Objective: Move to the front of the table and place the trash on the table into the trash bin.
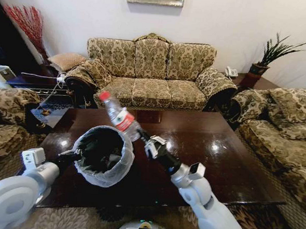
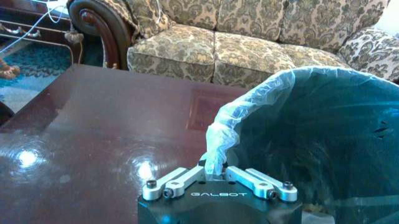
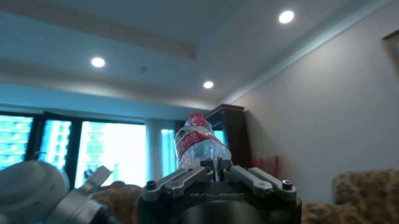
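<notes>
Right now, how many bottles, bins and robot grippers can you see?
Bottles: 1, the bottle, held in the right gripper.
Bins: 1, the bin, gripped at its rim by the left gripper.
Grippers: 2.
Total: 4.

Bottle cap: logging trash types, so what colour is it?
Red; the bottle cap shows best in the head view, with the right gripper holding the bottle.
</notes>
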Robot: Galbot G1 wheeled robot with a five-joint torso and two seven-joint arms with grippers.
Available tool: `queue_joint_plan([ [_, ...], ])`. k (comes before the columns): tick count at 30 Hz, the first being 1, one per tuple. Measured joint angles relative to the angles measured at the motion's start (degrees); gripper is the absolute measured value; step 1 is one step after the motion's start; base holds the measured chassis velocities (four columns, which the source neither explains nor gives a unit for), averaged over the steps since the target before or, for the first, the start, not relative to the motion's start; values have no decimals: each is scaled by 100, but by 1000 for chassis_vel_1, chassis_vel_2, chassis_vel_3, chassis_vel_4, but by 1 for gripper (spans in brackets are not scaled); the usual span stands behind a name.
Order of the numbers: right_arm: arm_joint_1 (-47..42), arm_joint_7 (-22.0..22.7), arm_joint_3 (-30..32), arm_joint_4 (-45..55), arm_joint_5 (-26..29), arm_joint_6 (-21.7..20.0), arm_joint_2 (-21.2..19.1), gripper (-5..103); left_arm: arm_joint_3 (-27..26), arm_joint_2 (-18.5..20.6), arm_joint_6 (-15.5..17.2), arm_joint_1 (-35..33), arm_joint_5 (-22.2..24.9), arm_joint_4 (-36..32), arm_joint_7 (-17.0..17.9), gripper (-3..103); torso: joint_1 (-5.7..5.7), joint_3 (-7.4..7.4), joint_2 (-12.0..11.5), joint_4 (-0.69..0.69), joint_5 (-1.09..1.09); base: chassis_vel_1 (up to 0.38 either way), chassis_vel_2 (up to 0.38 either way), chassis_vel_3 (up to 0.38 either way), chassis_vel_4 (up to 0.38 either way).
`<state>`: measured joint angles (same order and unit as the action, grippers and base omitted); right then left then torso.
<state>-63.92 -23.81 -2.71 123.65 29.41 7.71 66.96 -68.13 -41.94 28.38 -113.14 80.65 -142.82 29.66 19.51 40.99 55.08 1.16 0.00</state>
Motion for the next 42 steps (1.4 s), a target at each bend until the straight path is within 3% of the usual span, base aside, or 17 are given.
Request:
queue_joint_plan([
  [8,161,8,-574,-308,-683,100,145,0,-98,-5,45,-77,43,-41,-10,0,0,0,0,0,0,0,0,0,0],
  [18,118,341,-535,-469,-1338,284,209,-3,-162,-139,101,-225,49,-44,-13,0,0,0,1,0,0,0,0,0,0],
  [23,40,256,-416,-399,-1474,276,167,16,-230,-230,130,-326,49,-44,-13,0,0,0,1,0,0,0,0,0,0],
  [25,29,244,-408,-386,-1474,276,152,16,-241,-242,131,-332,49,-44,-13,0,0,0,1,0,0,0,0,0,0],
  [26,19,227,-398,-371,-1477,276,128,27,-256,-264,131,-340,48,-44,-13,0,0,0,1,0,0,0,0,0,0],
  [28,18,216,-392,-355,-1474,281,108,38,-271,-307,134,-363,48,-44,-13,0,0,0,1,0,1,0,0,0,0],
  [32,-16,216,-357,-287,-1329,294,101,44,-284,-348,153,-384,48,-44,-10,0,0,0,1,0,0,0,0,0,0],
  [36,-245,101,55,-58,-683,387,86,65,-717,-481,169,-535,194,-44,692,0,0,0,1,-1,0,0,0,0,0],
  [42,-291,511,437,-28,-380,430,129,81,-1575,-757,141,-935,449,-44,945,0,0,0,1,1,2,0,0,0,0],
])
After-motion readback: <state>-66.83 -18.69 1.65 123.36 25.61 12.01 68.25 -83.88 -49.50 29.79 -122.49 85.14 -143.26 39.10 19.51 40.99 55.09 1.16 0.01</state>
